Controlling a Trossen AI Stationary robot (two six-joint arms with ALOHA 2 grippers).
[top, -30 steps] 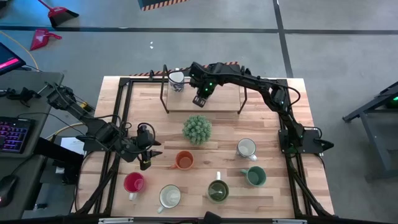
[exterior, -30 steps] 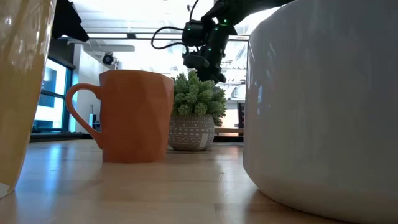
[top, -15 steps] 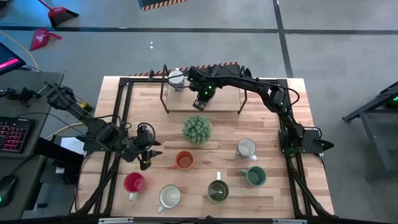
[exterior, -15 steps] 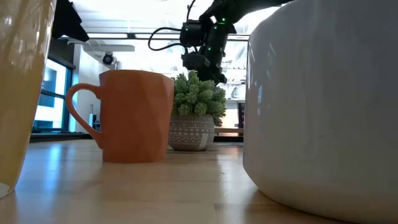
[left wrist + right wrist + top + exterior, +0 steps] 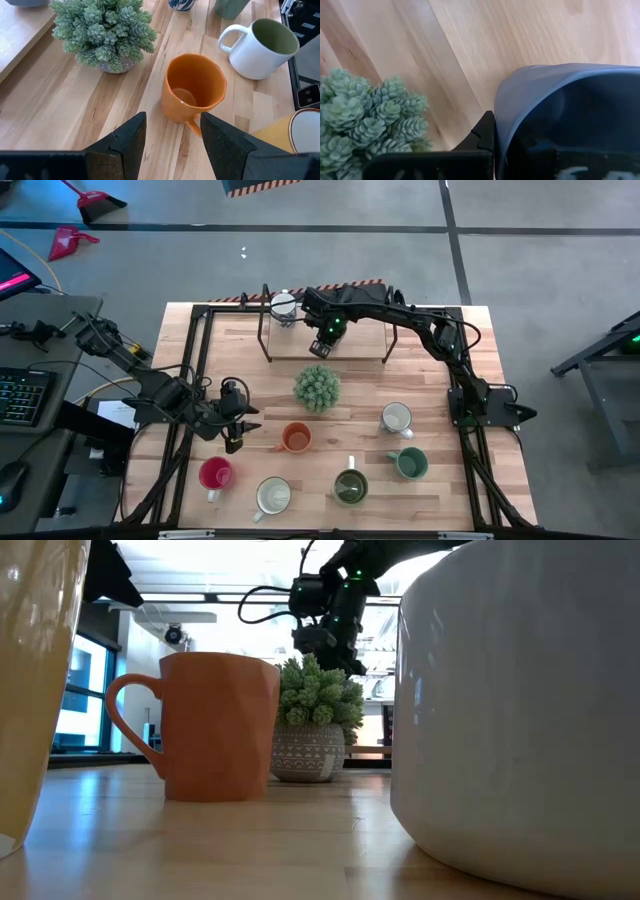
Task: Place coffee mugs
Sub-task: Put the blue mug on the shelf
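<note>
My right gripper (image 5: pixel 322 340), clamped on a pale blue ceramic mug (image 5: pixel 570 115), hovers over the raised wooden shelf (image 5: pixel 350 345) to set it beside the white patterned mug (image 5: pixel 284 307); left gripper (image 5: pixel 236 435), spread, waits near the orange faceted mug (image 5: pixel 296 438) on the bench (image 5: pixel 440 490).

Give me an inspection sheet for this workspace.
Surface: wooden table, with a raised shelf at the back.
Job's things: orange mug, red mug, cream mug, white mug with green inside, green mug and white mug on table; patterned mug on shelf.
Clutter: potted plant.
Grippers: left gripper open beside orange mug; right gripper shut on pale blue mug over shelf.
Cables: cables along the arms.
Surroundings: keyboard, red dustpan.
</note>
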